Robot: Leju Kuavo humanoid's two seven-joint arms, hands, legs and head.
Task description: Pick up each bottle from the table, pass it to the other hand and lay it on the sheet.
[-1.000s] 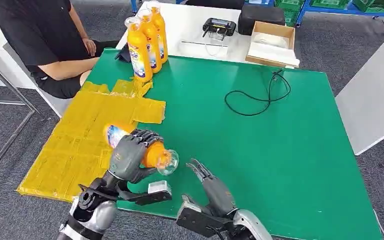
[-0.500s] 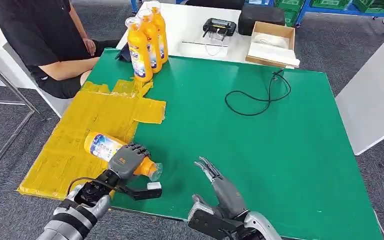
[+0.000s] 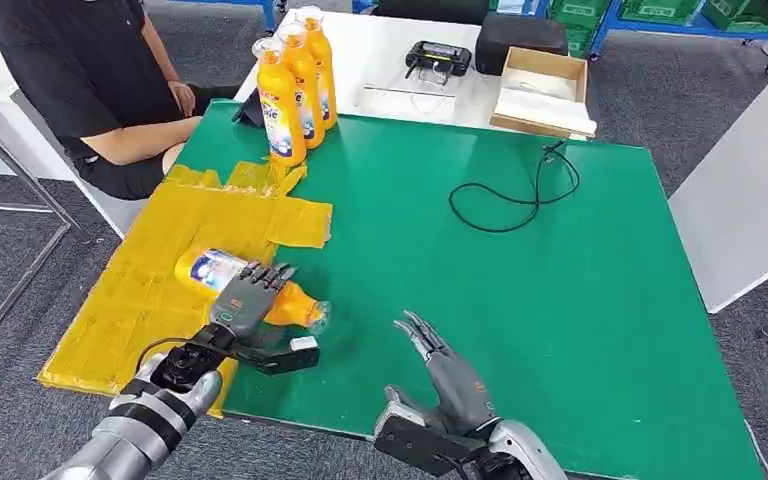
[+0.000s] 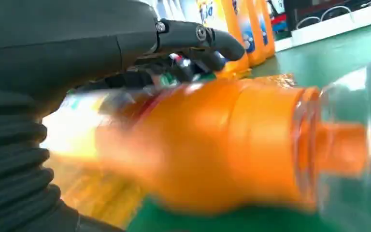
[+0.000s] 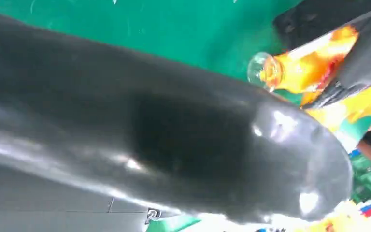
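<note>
A green worktop [image 3: 520,300] takes up most of the head view, with a white worktop [image 3: 380,60] butting against its far edge. A person in a black top [image 3: 85,70] sits at the far left corner. Over the green worktop's left edge lies the yellow sheet [image 3: 160,290], a patchwork of taped pieces.

The left hand [image 3: 243,308] reaches in over the sheet's right border and rests on top of a lying bottle [image 3: 210,270]. Its fingers [image 4: 193,36] are stretched out over the orange body; the hand has opened and is letting go of it. The bottle lies on its side across the sheet's edge, its labelled base on the yellow and its clear cap [image 3: 318,315] over the green.

The right hand [image 3: 445,370] hovers over the near part of the green worktop, well apart from the bottle, palm turned inward, fingers [image 3: 412,330] stretched out and spread, holding nothing.

Three standing bottles [image 3: 295,75] form a tight row at the far left corner, just beyond the sheet. A black cable [image 3: 515,195] loops on the green surface further right. On the white worktop sit an open cardboard box [image 3: 545,90], a black case [image 3: 520,30] and a black controller [image 3: 438,55].
</note>
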